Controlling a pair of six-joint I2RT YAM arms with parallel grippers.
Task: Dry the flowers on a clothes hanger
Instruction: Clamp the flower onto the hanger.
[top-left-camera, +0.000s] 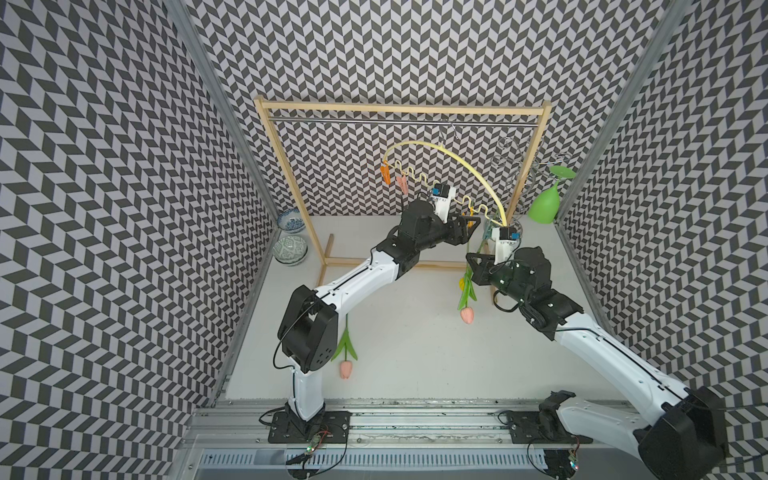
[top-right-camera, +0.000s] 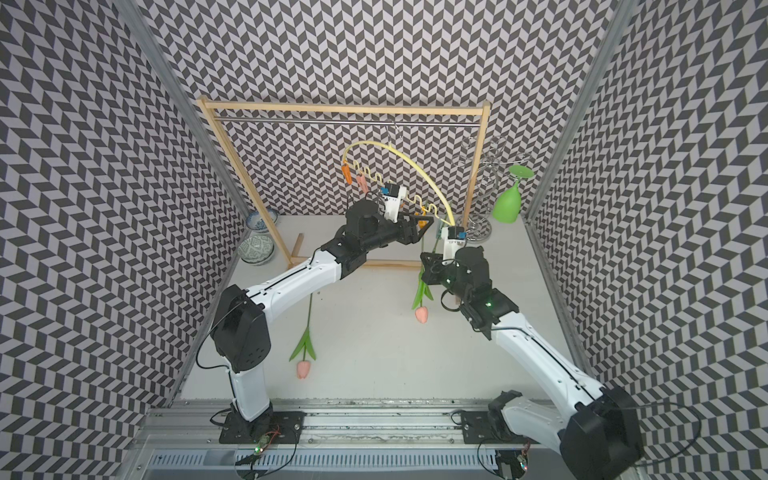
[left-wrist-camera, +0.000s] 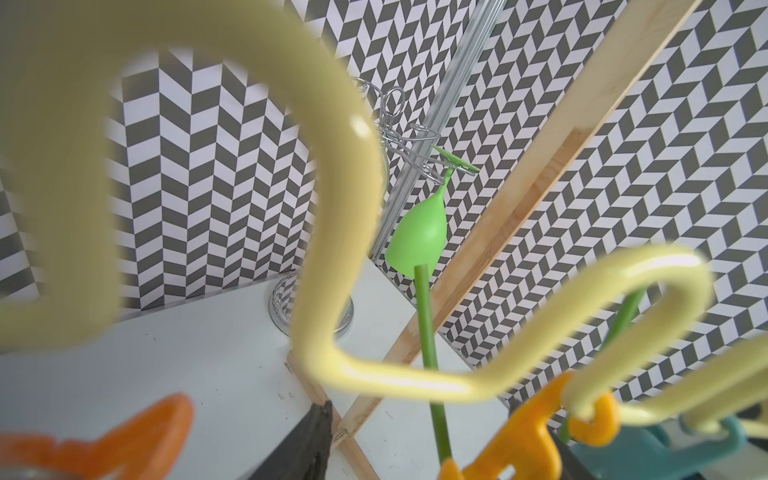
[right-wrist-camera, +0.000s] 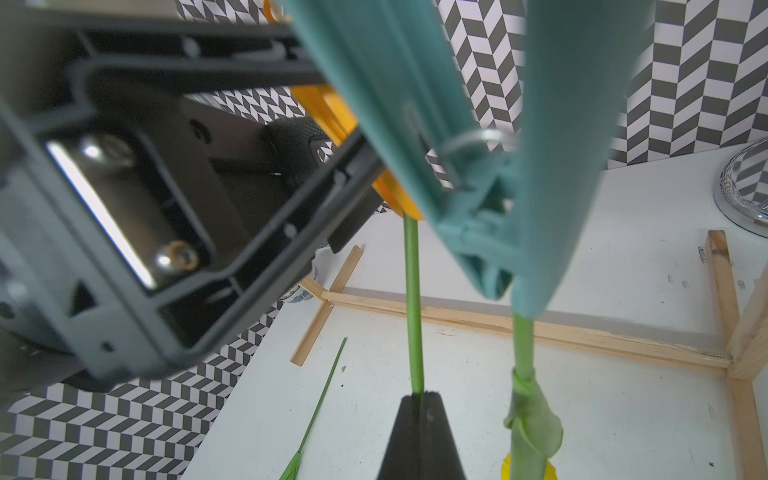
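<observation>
1. Near the table's (top-left-camera: 415, 353) far right corner, hooked on the metal rod of the wooden rack (top-left-camera: 399, 109): the clothes hanger (top-left-camera: 415, 142), right end nearer the arms than the left end.
2. At that right end, clipped in the teal clothespin (right-wrist-camera: 573, 166) and dangling head down: the yellow tulip (right-wrist-camera: 523, 353).
3. Just beside it, head down too: the held pink tulip (top-left-camera: 467, 313), bare stem pinched in the closed right gripper (right-wrist-camera: 419, 399) and running up to the yellow clothespin (left-wrist-camera: 523, 436). Not clear whether the pin bites the stem.
4. Around that yellow clothespin: the left gripper (top-left-camera: 471, 222), jaws apart, one finger standing clear of the pin in the left wrist view. No squeeze visible.
5. Flat on the table toward its left edge, beside the left arm, untouched: the second pink tulip (top-left-camera: 345, 368), head toward the near edge.
6. Likely handling: very light, with a thin, springy, smooth stem prone to slide or swing. Leaves and head look soft and easily crushed.
7. Best taken on the bare stem above the leaves, well away from the head, leaving the stem tip free for a pin.
</observation>
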